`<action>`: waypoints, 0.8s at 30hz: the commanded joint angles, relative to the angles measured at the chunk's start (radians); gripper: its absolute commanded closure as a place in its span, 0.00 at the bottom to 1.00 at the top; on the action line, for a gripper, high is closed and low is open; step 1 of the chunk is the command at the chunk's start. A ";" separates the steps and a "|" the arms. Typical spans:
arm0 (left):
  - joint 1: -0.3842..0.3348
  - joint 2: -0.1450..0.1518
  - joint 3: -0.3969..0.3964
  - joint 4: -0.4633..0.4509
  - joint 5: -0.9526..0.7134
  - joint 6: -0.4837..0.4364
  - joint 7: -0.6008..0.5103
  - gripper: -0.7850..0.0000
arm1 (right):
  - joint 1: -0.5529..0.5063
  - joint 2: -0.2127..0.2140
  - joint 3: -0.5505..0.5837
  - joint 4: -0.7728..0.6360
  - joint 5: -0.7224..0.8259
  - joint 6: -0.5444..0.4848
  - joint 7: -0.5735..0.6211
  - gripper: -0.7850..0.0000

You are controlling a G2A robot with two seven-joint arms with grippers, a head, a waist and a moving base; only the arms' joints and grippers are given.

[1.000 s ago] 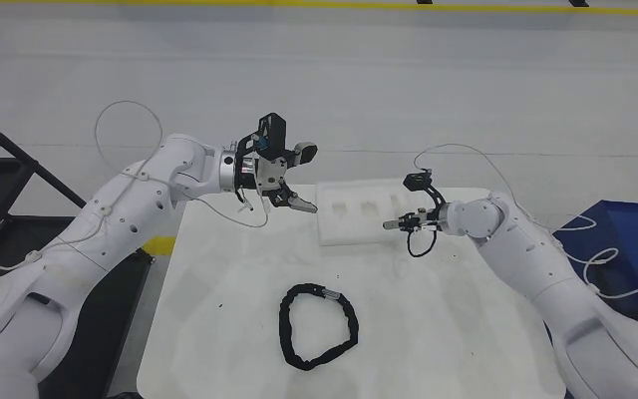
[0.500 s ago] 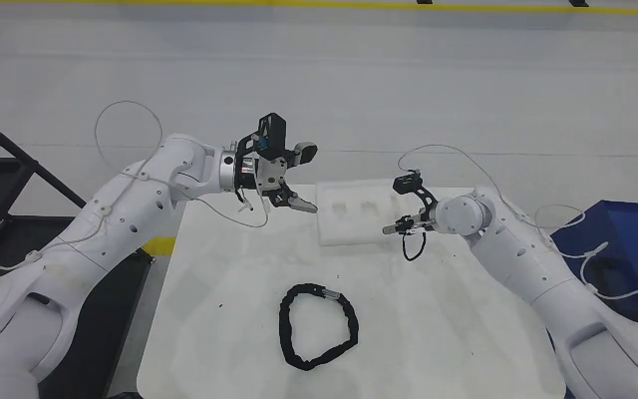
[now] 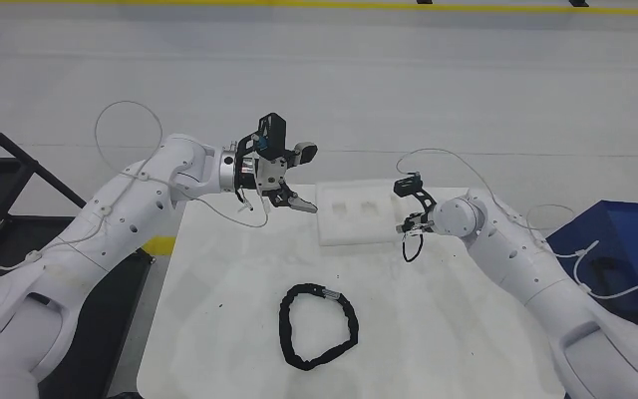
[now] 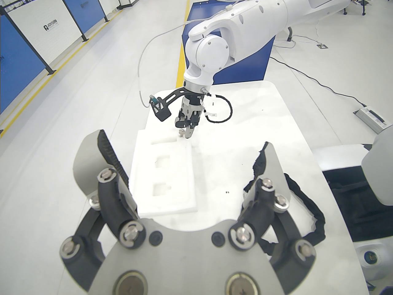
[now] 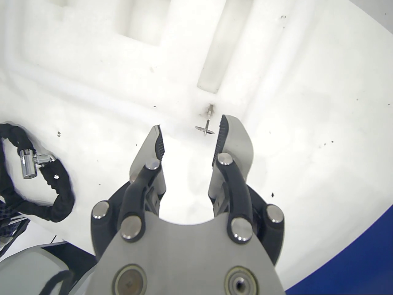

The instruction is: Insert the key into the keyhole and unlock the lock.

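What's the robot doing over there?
It looks ready to grab a small key. Its right hand is open with a finger on each side of the key, which seems stuck in the edge of a white foam block. The left hand hangs open above the table. The black chain lock lies there untouched.

Small silver key [image 5: 205, 127], seemingly standing on foam tray [image 5: 92, 72] edge; black chain lock [image 3: 286, 324] looped, well apart.

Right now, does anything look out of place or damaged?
The key appears stuck tip-first in the edge of the foam block, in a dark smudge, ahead of the open right gripper. One finger pad of the left gripper looks frayed.
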 commanded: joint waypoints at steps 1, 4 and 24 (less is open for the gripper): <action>0.000 0.000 0.000 0.000 0.000 0.000 0.000 0.00 | 0.000 -0.003 0.002 0.007 -0.001 -0.001 -0.006 0.62; 0.000 0.000 0.000 0.000 0.000 0.000 0.000 0.00 | 0.000 -0.009 0.003 0.019 -0.011 0.003 -0.017 0.63; 0.000 0.000 0.000 0.000 0.000 0.000 0.000 0.00 | 0.023 -0.071 -0.014 0.137 -0.048 -0.015 -0.036 0.79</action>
